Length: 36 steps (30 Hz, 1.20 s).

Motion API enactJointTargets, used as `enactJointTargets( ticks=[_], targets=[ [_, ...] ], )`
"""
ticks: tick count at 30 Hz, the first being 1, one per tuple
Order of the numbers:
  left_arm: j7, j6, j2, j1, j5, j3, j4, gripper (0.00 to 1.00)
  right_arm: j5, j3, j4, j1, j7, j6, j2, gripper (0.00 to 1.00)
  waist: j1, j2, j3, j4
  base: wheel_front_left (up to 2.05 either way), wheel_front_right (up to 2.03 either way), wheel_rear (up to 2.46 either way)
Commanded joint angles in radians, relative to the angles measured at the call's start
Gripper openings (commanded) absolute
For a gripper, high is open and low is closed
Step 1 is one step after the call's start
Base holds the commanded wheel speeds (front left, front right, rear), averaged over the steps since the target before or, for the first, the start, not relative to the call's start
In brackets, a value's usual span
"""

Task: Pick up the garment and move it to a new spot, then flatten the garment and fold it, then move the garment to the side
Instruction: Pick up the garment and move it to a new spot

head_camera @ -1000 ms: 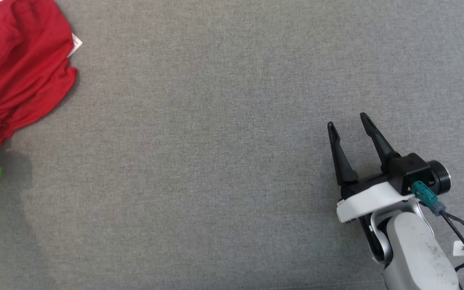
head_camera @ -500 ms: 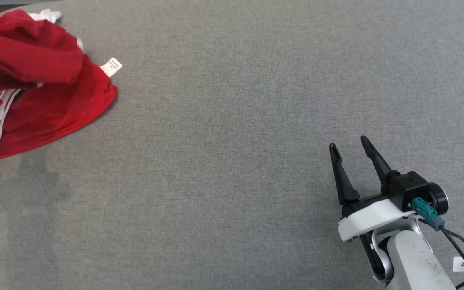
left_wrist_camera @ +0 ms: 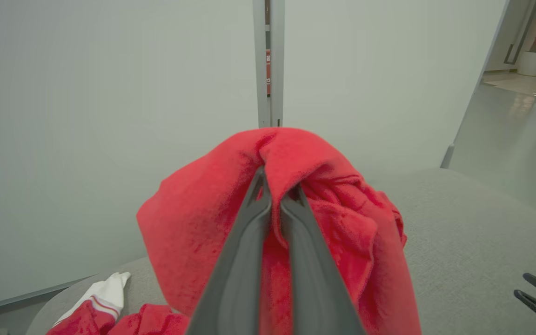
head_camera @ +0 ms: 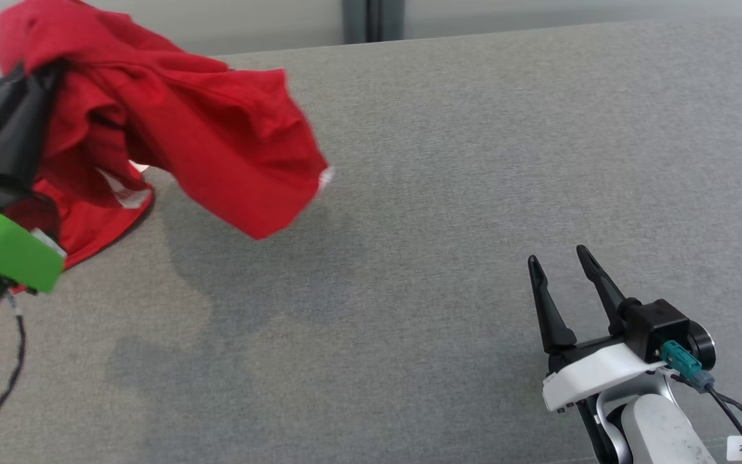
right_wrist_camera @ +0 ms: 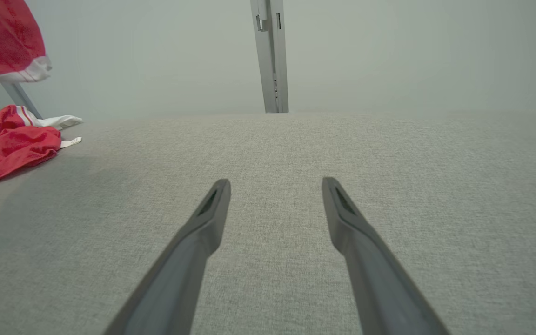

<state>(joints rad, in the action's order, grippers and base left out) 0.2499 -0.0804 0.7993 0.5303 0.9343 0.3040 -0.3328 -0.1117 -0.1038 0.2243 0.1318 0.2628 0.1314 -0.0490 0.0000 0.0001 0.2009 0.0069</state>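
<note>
The garment (head_camera: 216, 142) is red with white trim. It hangs lifted at the upper left of the head view, clear of a separate red pile on the grey surface (head_camera: 409, 193). My left gripper (left_wrist_camera: 277, 190) is shut on a bunched fold of the garment (left_wrist_camera: 324, 223), fingertips buried in cloth. In the head view its dark fingers (head_camera: 4, 129) and green wrist sit at the left edge. My right gripper (head_camera: 558, 261) rests low at the lower right, open and holding nothing; its spread fingers (right_wrist_camera: 212, 209) point over bare fabric, far from the garment (right_wrist_camera: 7, 139).
The grey fabric surface ends at a far edge below a pale wall (head_camera: 216, 26) with a dark vertical post (head_camera: 371, 19). A doorway and open floor (left_wrist_camera: 505, 121) lie to the right in the left wrist view. Cables hang by my left arm.
The head camera has tilted up, bringing the far edge and wall into view. My left gripper has raised the garment off the surface and carried it rightward. The right gripper stays open.
</note>
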Motion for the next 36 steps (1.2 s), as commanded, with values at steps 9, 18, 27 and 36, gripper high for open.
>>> enactJointTargets(
  ticks=[9,18,27,36],
  targets=[
    [0.061,0.036,-0.120,-0.043,-0.017,0.209,-0.137,0.00,-0.031,-0.017,-0.024,-0.031,0.003,-0.001,-0.002,1.00,0.0000,-0.0001,-0.027,-0.252,0.00,0.00,0.00],
    [0.036,0.052,-0.249,-0.028,-0.047,0.323,0.033,0.00,-0.047,0.006,-0.038,-0.081,0.003,-0.001,-0.001,1.00,0.0000,-0.0001,-0.016,-0.383,0.00,0.00,0.00],
    [-0.204,0.087,-0.398,0.013,-0.215,0.413,0.595,0.75,-0.061,-0.007,-0.037,-0.086,0.003,-0.001,-0.001,1.00,0.0000,-0.0001,-0.010,-0.382,0.00,0.00,0.00],
    [-0.487,0.080,-0.501,0.002,-0.258,0.380,0.882,1.00,-0.026,0.002,-0.036,-0.082,0.003,-0.001,-0.002,1.00,0.0000,-0.0001,-0.042,-0.302,0.00,0.00,0.00]
  ],
)
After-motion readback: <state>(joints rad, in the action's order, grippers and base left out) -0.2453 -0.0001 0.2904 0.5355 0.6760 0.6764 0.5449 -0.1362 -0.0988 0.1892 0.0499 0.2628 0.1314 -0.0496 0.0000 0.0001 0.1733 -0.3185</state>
